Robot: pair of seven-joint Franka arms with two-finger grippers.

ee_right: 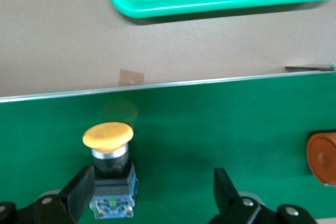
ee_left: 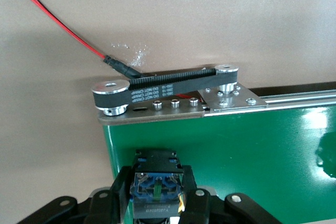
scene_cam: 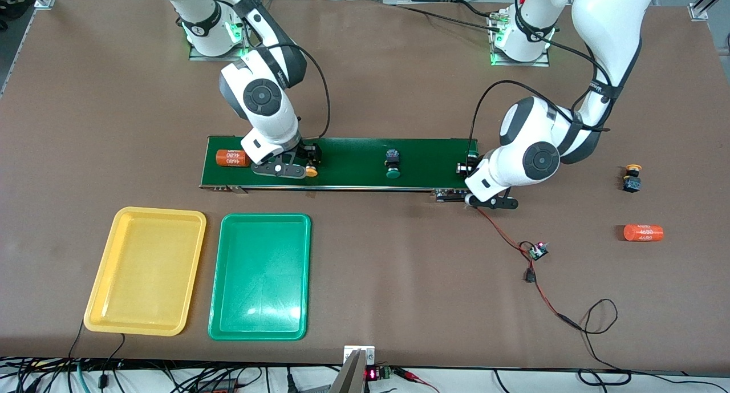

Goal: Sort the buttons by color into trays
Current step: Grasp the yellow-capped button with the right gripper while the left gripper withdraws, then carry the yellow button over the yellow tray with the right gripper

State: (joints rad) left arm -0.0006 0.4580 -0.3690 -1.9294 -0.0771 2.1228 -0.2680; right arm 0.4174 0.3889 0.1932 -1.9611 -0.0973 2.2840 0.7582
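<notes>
1. Lower left of the front view: yellow tray (scene_cam: 145, 270) and green tray (scene_cam: 260, 276), side by side.
2. On the conveyor belt (scene_cam: 348, 159), the right gripper (scene_cam: 296, 167) stands wide around a yellow button (ee_right: 107, 153) with a black blocky body, beside an orange cylinder (scene_cam: 232, 158).
3. Mid-belt lies a green button (scene_cam: 393, 163).
4. The left gripper (ee_left: 157, 203) clamps another button (ee_left: 156, 184) at the belt's end.
5. Far right, on the table: a second yellow button (scene_cam: 632, 177) and cylinder (scene_cam: 643, 233).

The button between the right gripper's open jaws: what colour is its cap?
Yellow-orange cap, clearest in the right wrist view.
</notes>
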